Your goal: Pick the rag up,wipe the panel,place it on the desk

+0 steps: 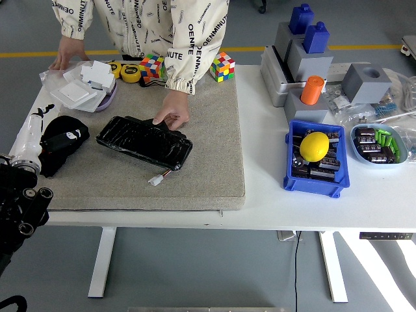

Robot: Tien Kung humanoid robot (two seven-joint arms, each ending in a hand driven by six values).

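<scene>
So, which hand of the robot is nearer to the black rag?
Left. The left hand is at the table's left edge, right beside the black rag on the grey mat. The right hand is out of view.

The panel (pixel 144 141) is black and glossy, its face catching wrinkled highlights as if under film. The rag (pixel 62 142) is dull black cloth — soft, creased, matt. Both lie on a grey mat (pixel 195 175) with a rough, felt-like nap. The table (pixel 305 208) around it is smooth white. The blue bin (pixel 316 185) looks like hard plastic, and the yellow ball (pixel 314 146) inside it has a slight sheen.
</scene>
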